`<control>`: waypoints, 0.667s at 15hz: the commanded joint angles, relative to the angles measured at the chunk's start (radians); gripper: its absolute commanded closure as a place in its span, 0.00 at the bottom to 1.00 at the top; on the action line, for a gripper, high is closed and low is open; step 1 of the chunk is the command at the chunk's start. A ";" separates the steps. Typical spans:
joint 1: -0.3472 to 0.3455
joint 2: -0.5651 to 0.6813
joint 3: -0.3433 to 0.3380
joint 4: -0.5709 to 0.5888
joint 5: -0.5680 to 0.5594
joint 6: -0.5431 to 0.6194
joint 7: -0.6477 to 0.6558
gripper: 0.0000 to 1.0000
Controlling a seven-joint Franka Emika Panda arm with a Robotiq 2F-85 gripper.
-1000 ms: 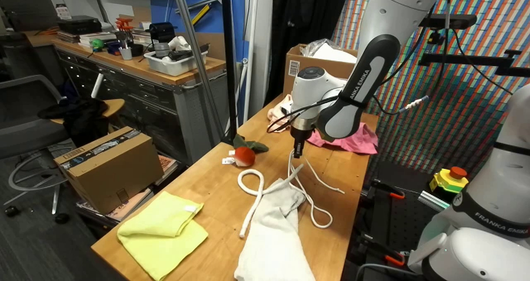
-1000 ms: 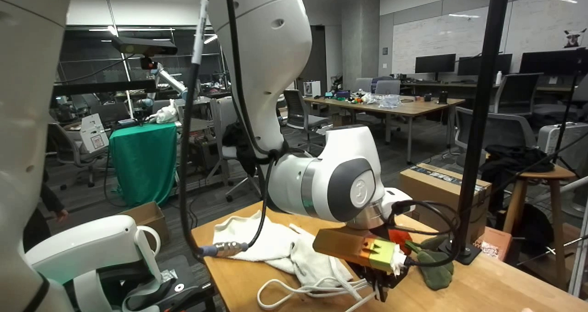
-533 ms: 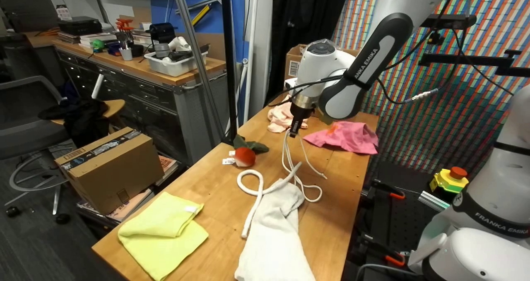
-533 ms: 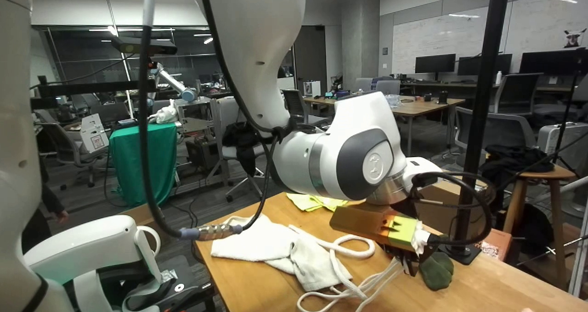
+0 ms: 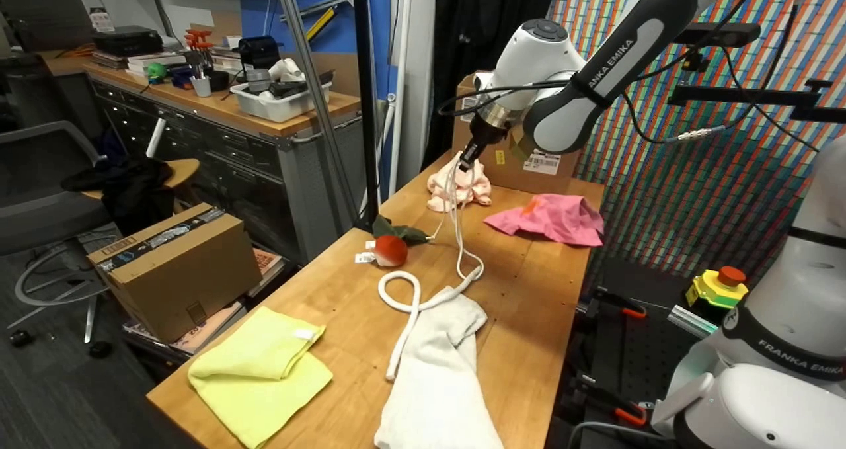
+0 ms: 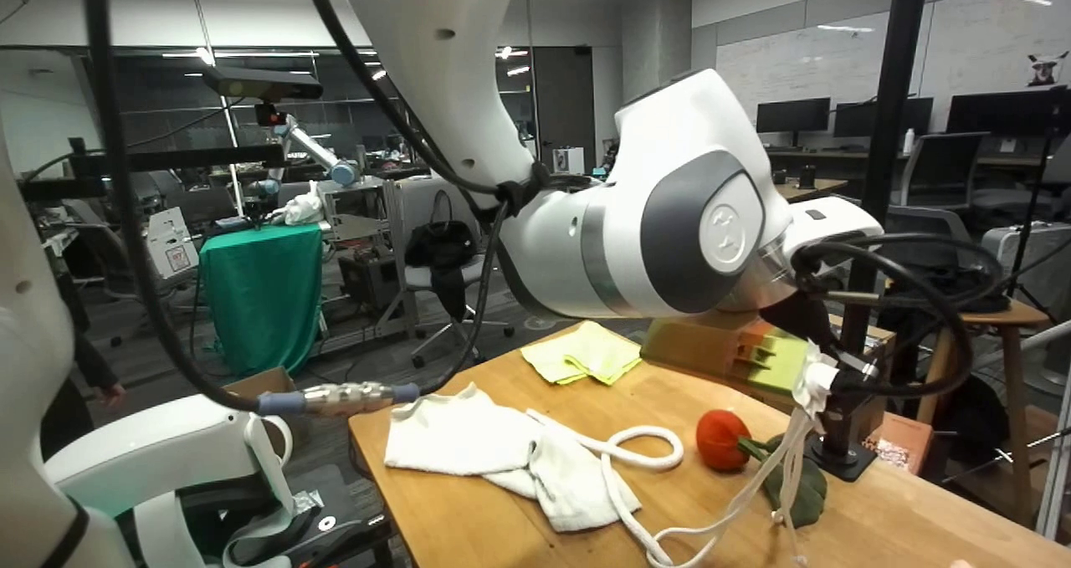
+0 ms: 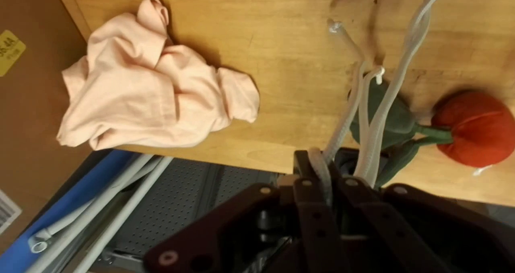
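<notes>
The fingers (image 5: 470,155) are above the table (image 5: 529,264), pinching a white rope (image 7: 373,144); its strands hang beneath them, and a thicker, looped rope lies on the table, well apart from them, beside a white towel (image 5: 443,383). In the wrist view, a peach cloth (image 7: 136,96) lies left of the fingers, a red and green stuffed toy (image 7: 476,128) to their right.

Here's the wooden table (image 5: 529,343): yellow cloth (image 5: 261,363), red plush (image 5: 390,250), peach cloth (image 7: 157,100) down one long edge, pink cloth (image 5: 548,221) by the other, carton (image 5: 514,173) at one end, white rope (image 5: 416,303) looping against white cloth (image 5: 439,379)!
</notes>
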 commanded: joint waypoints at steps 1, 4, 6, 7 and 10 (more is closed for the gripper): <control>0.043 -0.039 -0.097 0.017 -0.114 0.059 0.167 0.93; 0.060 -0.043 -0.141 0.027 -0.195 0.072 0.256 0.93; 0.069 -0.037 -0.155 0.020 -0.243 0.074 0.289 0.93; 0.072 -0.031 -0.159 0.016 -0.267 0.073 0.299 0.93; 0.084 -0.010 -0.156 -0.004 -0.330 0.062 0.312 0.93</control>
